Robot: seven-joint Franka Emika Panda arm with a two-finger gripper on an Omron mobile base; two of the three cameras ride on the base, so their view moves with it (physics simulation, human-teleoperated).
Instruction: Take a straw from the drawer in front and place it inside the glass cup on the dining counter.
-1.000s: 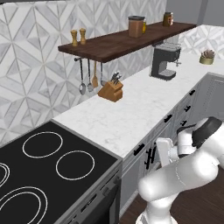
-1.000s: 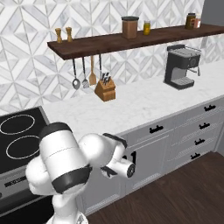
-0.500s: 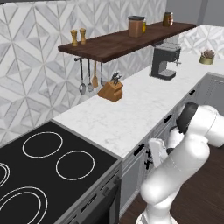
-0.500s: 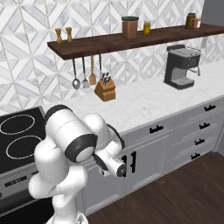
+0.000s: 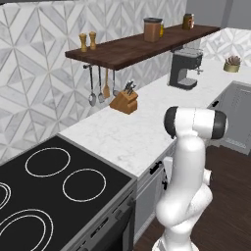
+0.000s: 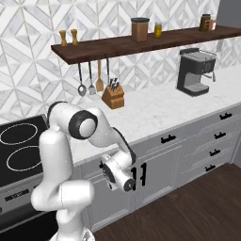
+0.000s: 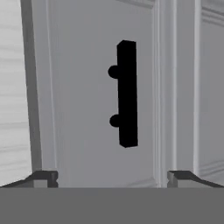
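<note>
Two fingers: claw (image 7: pixel 112 177) w/ tips wide apart, nothing between.
Claw pos: low at cabinet front under worktop, facing it.
Drawer (image 7: pixel 100 87): shut, grey panelled front close ahead; black handle (image 7: pixel 126 94) centred betw tips, not touched.
Worktop (image 6: pixel 160 110): white marble; knife block (image 6: pixel 113 96) far side, coffee machine (image 6: pixel 195 70) right, black stove (image 5: pixel 54 196) left.
Room: dark wood shelf (image 6: pixel 141 42) w/ jars, patterned wall tiles, dark wood floor (image 6: pixel 188 207).
</note>
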